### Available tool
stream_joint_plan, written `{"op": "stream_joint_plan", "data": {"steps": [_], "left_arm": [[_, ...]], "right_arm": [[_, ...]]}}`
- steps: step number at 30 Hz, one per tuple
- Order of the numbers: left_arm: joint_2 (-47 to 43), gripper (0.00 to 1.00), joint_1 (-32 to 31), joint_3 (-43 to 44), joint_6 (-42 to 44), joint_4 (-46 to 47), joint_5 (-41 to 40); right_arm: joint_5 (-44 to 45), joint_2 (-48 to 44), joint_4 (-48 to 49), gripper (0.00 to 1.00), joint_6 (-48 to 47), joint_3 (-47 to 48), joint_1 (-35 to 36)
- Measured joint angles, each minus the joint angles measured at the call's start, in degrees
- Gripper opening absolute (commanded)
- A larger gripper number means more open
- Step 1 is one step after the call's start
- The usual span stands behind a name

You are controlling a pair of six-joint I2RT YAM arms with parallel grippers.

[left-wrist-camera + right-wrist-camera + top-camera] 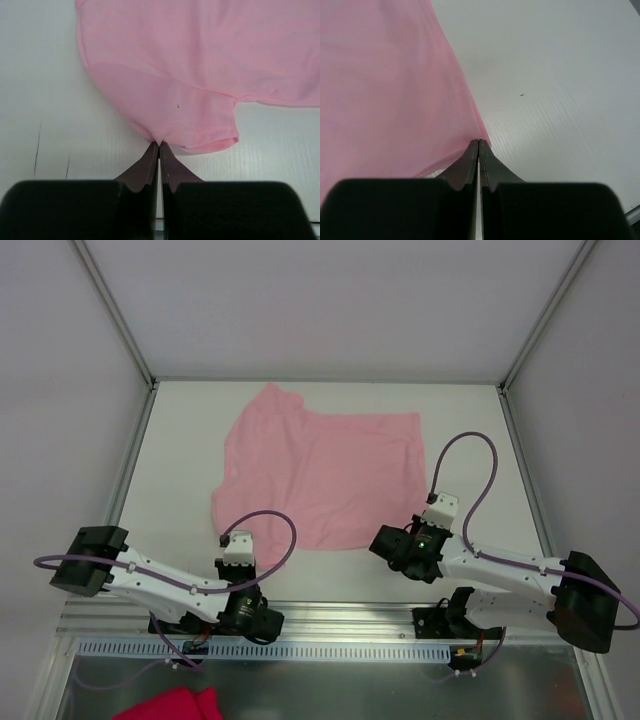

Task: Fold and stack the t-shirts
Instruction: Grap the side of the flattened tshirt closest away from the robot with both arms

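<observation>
Now | pink t-shirt: 1 | left fingers: clamped on edge | right fingers: clamped on edge

Pinched the pale pink t-shirt at a gathered point of fabric with the left gripper, jaws pressed tight together. Lay otherwise flat across the upper part of the white table, reaching past the top and right edges. Showed the sleeve just above the fingertips, hem curled at lower right, with a small dark speck on it. Bore two thin dark scratches at left.
</observation>
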Motion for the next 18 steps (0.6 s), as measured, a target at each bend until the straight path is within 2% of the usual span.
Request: {"op": "stream_joint_plan", "data": {"steps": [10, 18], "left_arm": [[-8.48, 0.0, 7.21, 0.0, 0.0, -0.37, -5.35], [-16.0, 0.0, 13.46, -0.02, 0.0, -0.7, -7.96]], "right_arm": [[2.47, -5.16, -6.86, 0.01, 4.37, 0.31, 0.52], [3.8, -4.2, -9.49, 0.01, 5.62, 2.51, 0.55]]}}
